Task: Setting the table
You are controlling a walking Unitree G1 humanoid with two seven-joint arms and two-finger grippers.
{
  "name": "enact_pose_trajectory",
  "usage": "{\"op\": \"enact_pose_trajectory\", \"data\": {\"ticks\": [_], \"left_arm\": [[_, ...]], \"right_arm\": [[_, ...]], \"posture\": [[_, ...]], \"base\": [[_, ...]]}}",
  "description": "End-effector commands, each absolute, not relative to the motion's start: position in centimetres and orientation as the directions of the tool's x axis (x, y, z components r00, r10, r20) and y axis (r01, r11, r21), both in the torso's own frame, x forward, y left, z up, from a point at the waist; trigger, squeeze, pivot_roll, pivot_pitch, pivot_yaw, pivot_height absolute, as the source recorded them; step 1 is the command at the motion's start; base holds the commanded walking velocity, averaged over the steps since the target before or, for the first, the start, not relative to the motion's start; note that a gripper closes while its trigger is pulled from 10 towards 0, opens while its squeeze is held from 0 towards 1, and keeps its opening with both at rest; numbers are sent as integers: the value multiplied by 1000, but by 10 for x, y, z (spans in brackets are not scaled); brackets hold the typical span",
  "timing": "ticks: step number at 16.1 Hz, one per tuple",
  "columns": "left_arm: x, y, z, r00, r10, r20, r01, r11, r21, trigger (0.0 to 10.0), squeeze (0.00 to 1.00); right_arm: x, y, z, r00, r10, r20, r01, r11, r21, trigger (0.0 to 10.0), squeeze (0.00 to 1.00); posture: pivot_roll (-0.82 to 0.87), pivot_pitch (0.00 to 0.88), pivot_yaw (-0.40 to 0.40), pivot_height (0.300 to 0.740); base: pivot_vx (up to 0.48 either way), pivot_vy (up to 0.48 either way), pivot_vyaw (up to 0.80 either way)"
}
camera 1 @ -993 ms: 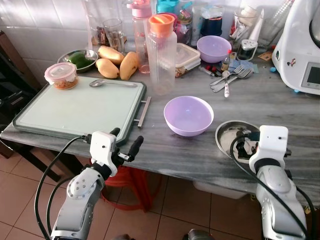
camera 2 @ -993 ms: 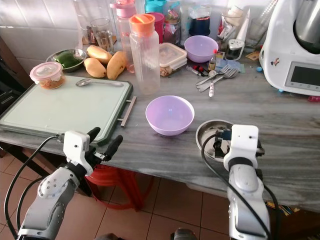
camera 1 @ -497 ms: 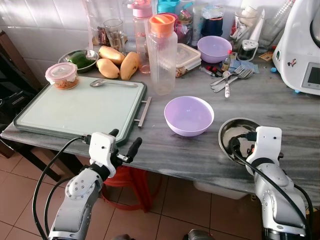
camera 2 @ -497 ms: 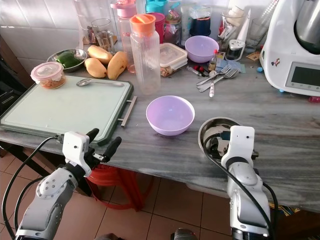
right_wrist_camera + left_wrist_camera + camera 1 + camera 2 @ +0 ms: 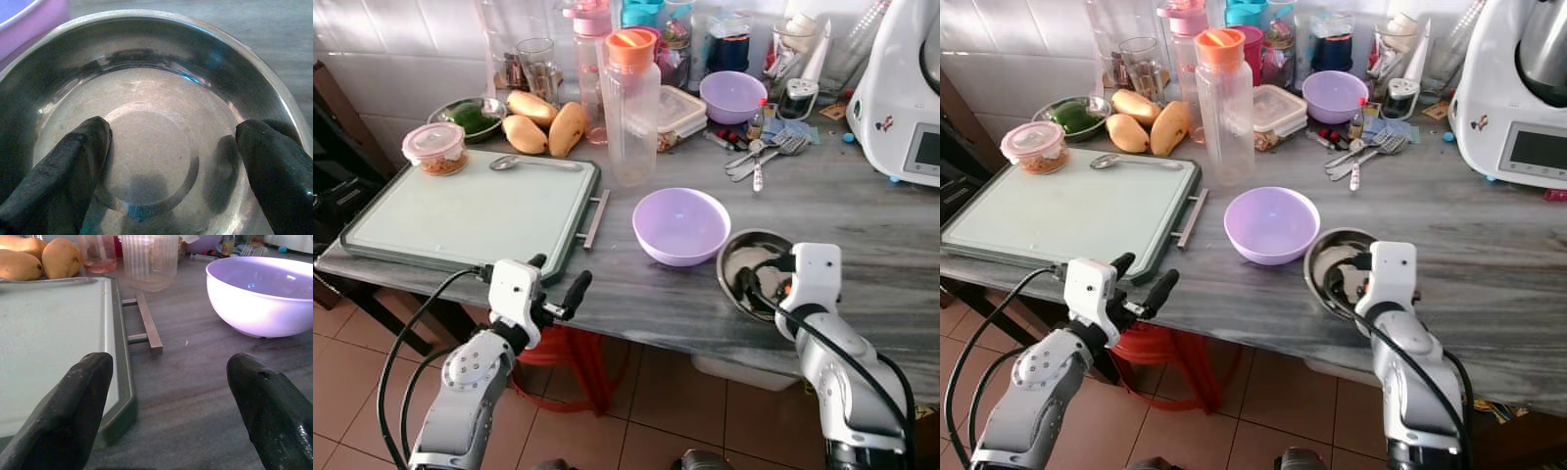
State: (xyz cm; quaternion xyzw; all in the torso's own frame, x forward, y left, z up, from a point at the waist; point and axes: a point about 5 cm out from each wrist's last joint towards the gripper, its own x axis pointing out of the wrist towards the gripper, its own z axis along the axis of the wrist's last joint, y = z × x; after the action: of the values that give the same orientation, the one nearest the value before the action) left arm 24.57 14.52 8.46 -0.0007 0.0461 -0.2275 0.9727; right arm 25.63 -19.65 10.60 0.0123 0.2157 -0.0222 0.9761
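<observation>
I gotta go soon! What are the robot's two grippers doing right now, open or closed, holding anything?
Left gripper: open, holding nothing, at the table edge by the green tray.
Right gripper: open, fingers inside the steel bowl, not gripping it.

Two purple bowls [image 5: 682, 225] [image 5: 732, 95], two steel bowls [image 5: 744, 257], three mangoes [image 5: 546, 121], one tray [image 5: 470, 211]

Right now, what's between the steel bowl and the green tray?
In the left eye view, the lilac bowl sits between the steel bowl and the green tray; otherwise bare grey countertop.
</observation>
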Motion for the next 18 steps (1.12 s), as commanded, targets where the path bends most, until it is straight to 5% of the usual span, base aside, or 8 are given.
{"op": "enact_pose_trajectory", "data": {"ticks": [1, 18], "left_arm": [[246, 145, 86, 891, -445, -93, 446, 895, -6, 10000, 0], [247, 142, 85, 885, -456, -92, 457, 890, -16, 10000, 0]], "right_arm": [[256, -194, 100, 887, -19, -462, 41, 998, 37, 10000, 0], [248, -180, 123, 948, -33, -317, 47, 998, 39, 10000, 0]], "posture": [[-72, 0, 52, 740], [-84, 0, 53, 740]], "base": [[0, 0, 0], [0, 0, 0]]}}
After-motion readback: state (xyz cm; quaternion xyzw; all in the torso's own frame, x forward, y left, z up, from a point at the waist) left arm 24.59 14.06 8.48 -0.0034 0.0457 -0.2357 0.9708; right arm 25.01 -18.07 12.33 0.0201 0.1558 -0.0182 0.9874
